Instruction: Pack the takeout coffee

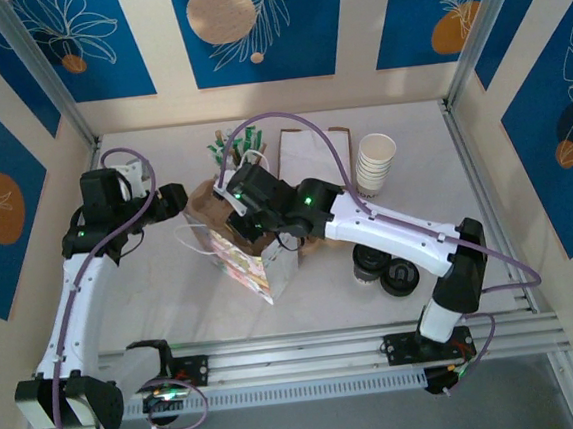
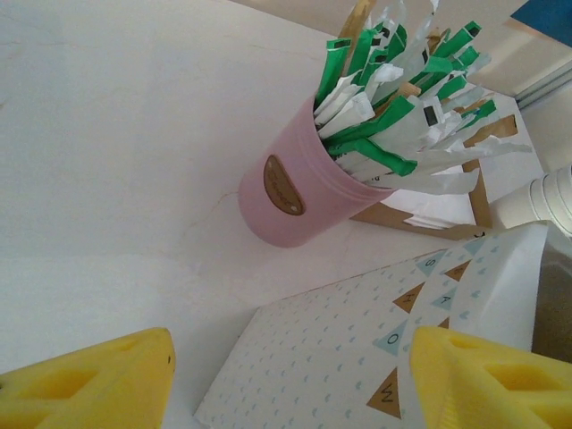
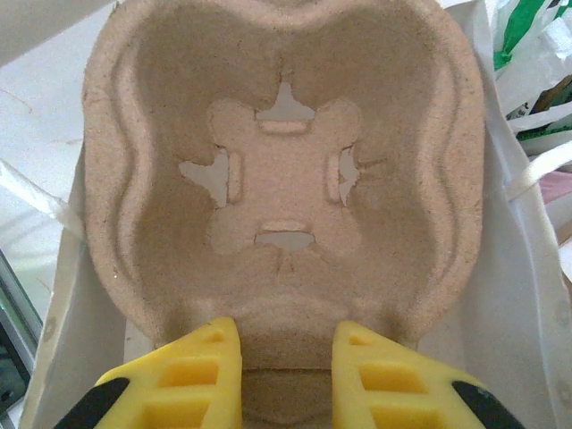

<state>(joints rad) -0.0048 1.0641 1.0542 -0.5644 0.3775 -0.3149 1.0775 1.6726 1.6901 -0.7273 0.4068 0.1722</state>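
Observation:
The takeout coffee [image 1: 400,279] shows from above as a round black lid on the table right of the bag; a second black-lidded thing [image 1: 370,259] sits against it. My right gripper [image 3: 286,357] is shut on the middle bridge of a brown pulp carrier [image 3: 286,170], with one finger on each side. The carrier's cup hole is empty, and white bag walls [image 3: 527,295] stand round it. In the top view this gripper [image 1: 237,197] holds the carrier [image 1: 203,198] above the patterned paper bag [image 1: 256,265]. My left gripper [image 2: 290,375] hangs open over the bag's printed side [image 2: 322,349], holding nothing.
A pink cup [image 2: 290,192] full of green and white sachets stands behind the bag. A stack of lidless white paper cups [image 1: 375,164] is at the back right, with a shallow brown cardboard tray of white napkins beside it. A metal rail [image 1: 309,353] runs along the near edge.

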